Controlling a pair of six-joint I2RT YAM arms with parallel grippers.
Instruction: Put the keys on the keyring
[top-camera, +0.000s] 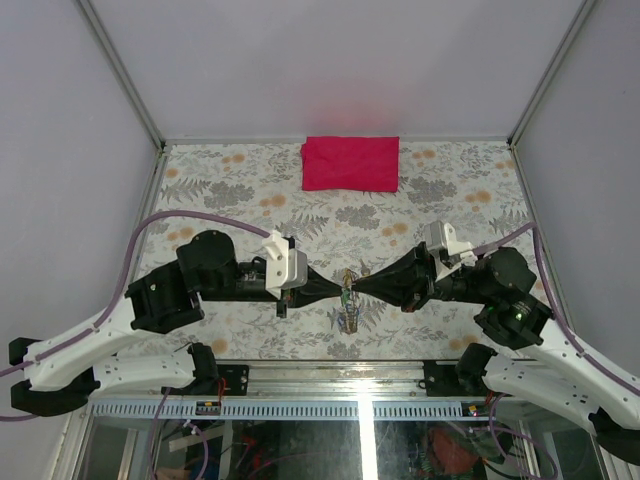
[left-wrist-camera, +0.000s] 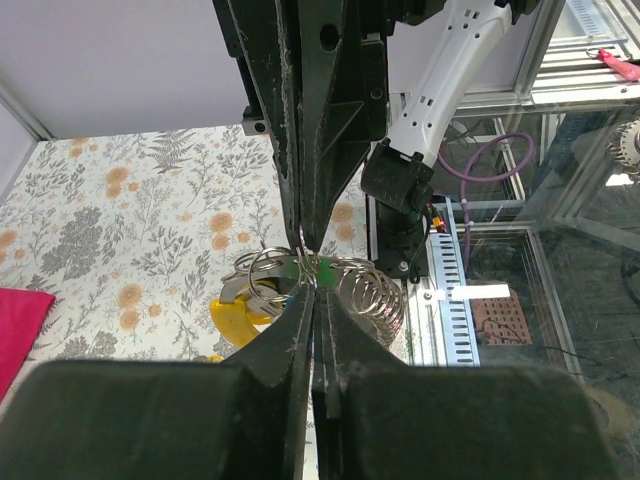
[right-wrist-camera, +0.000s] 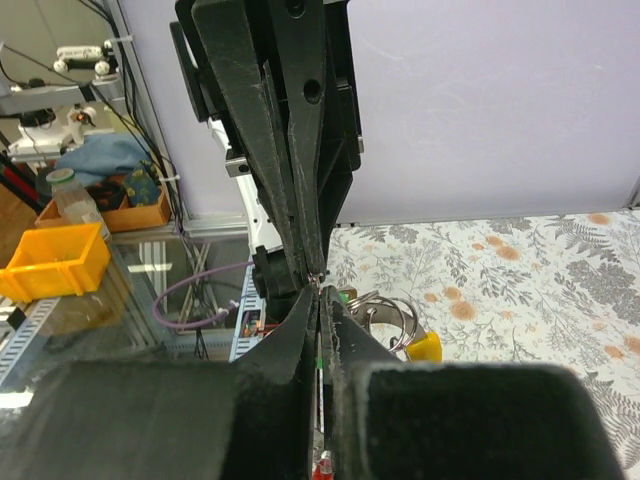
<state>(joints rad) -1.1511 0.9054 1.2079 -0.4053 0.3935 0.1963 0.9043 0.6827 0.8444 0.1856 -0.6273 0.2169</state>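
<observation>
My left gripper (top-camera: 338, 288) and right gripper (top-camera: 358, 287) meet tip to tip above the table's front middle. Both are shut. In the left wrist view my left gripper (left-wrist-camera: 312, 288) pinches the wire of the silvery keyring (left-wrist-camera: 262, 272). A yellow-headed key (left-wrist-camera: 233, 322) hangs from the ring, and a coil of wire loops (left-wrist-camera: 376, 296) sits beside it. In the right wrist view my right gripper (right-wrist-camera: 318, 296) is shut on a thin key with a green part (right-wrist-camera: 318, 362) and a red end (right-wrist-camera: 322, 466). The ring (right-wrist-camera: 392, 316) and the yellow head (right-wrist-camera: 425, 346) hang just past my fingertips.
A red cloth (top-camera: 350, 163) lies flat at the back middle of the floral table (top-camera: 220, 190). More small metal pieces (top-camera: 350, 320) show just below the gripper tips. The table's front edge and a metal rail (top-camera: 330, 372) run on the near side of the grippers.
</observation>
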